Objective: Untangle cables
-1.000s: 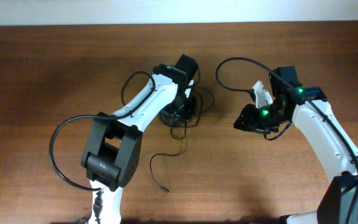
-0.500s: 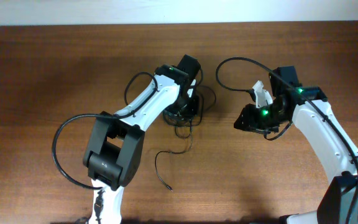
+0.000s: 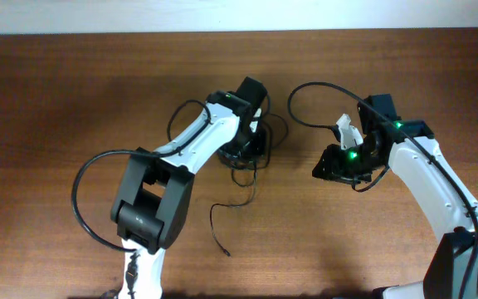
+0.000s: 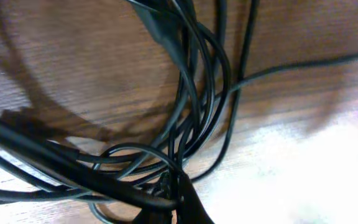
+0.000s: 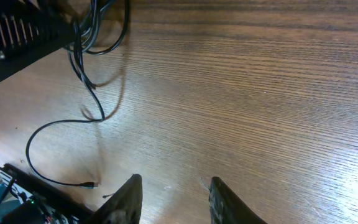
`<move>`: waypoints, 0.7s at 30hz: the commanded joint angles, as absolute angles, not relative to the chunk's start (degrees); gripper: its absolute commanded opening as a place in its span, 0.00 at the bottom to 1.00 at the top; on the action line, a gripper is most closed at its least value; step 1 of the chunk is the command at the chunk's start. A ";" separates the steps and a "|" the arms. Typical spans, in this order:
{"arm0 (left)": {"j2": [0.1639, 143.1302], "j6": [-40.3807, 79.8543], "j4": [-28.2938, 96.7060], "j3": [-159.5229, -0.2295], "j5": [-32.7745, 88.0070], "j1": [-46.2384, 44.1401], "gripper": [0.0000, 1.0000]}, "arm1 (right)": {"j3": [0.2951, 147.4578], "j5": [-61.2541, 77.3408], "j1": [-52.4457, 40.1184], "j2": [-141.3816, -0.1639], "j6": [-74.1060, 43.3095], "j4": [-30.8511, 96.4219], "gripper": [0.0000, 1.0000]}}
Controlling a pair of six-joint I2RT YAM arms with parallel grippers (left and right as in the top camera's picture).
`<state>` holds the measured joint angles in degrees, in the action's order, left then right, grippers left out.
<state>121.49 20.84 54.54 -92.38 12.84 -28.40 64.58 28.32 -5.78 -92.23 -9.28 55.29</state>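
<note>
The cables (image 3: 254, 158) lie as a knotted black bundle on the wooden table, just left of its middle. One thin loose end (image 3: 219, 228) trails toward the front. My left gripper (image 3: 242, 149) points down into the bundle. In the left wrist view the cables (image 4: 194, 93) fill the frame, and the left gripper (image 4: 174, 190) is shut with strands pinched at its tips. My right gripper (image 3: 319, 169) stands open to the right of the bundle, apart from it. The right gripper (image 5: 174, 180) has only bare wood between its fingers. The cables (image 5: 92, 37) and a small plug end (image 5: 89, 185) show farther off.
Thick black arm cables (image 3: 305, 87) loop beside each robot: one at the left (image 3: 80, 199), one behind the right arm. The left arm's black body (image 5: 17, 34) hangs over the bundle. The table's back edge (image 3: 239, 31) meets a pale wall.
My left gripper has closed on the bundle. The loose trailing end has shifted slightly to the right. The right arm has edged a little toward the front.
</note>
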 commanded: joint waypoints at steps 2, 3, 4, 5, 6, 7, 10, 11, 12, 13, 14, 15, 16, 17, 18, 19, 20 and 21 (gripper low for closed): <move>121.58 12.19 54.89 -94.19 29.91 -24.69 0.00 | 64.27 32.77 -5.98 -92.64 -9.47 54.94 0.35; 121.58 12.25 54.89 -94.19 31.59 -24.18 0.00 | 64.27 33.87 -5.98 -92.64 -9.47 54.70 0.35; 121.58 12.25 54.94 -94.19 34.09 -23.35 0.00 | 64.27 34.52 -5.98 -92.64 -9.50 54.41 0.35; 121.58 12.23 55.00 -94.19 35.31 -22.74 0.00 | 64.27 34.52 -5.98 -92.64 -9.50 54.11 0.35; 121.58 12.25 55.13 -94.17 35.35 -22.26 0.00 | 64.27 34.50 -5.98 -92.64 -9.47 53.91 0.35; 121.58 12.27 55.18 -94.17 34.68 -22.22 0.00 | 64.27 34.50 -5.98 -92.64 -9.50 53.87 0.35; 121.58 12.36 55.16 -94.17 32.42 -22.59 0.00 | 64.27 34.48 -5.98 -92.64 -9.47 53.82 0.35; 121.58 13.43 55.13 -94.17 30.39 -22.90 0.00 | 64.27 34.48 -5.98 -92.64 -9.47 53.80 0.35; 121.60 15.05 55.13 -94.08 28.32 -23.18 0.06 | 64.27 34.48 -5.98 -92.64 -9.50 53.74 0.35; 121.60 16.51 55.11 -93.95 26.46 -23.42 0.11 | 64.27 34.48 -5.98 -92.64 -9.50 53.71 0.36; 121.60 17.63 55.09 -93.84 24.82 -23.68 0.12 | 64.27 34.48 -5.98 -92.64 -9.50 53.71 0.36; 121.62 18.33 55.07 -93.80 23.53 -24.03 0.14 | 64.27 34.48 -5.98 -92.64 -9.50 53.74 0.36; 121.69 18.90 55.09 -93.78 22.46 -24.32 0.15 | 64.27 34.48 -6.00 -92.64 -9.50 53.78 0.36; 121.73 19.57 55.05 -93.78 21.61 -24.58 0.22 | 64.27 34.46 -6.00 -92.64 -9.50 53.93 0.36; 121.86 20.67 54.94 -93.78 20.58 -24.82 0.31 | 64.27 34.46 -5.98 -92.64 -9.50 54.00 0.36; 121.95 21.91 54.83 -93.78 19.51 -25.17 0.40 | 64.16 34.44 -5.98 -92.64 -9.50 54.00 0.36; 122.06 22.46 54.68 -93.78 18.96 -25.41 0.43 | 64.12 34.44 -5.98 -92.64 -9.50 54.00 0.36; 122.08 22.57 54.43 -93.78 18.70 -25.71 0.44 | 63.88 34.24 -6.00 -92.64 -9.50 53.93 0.36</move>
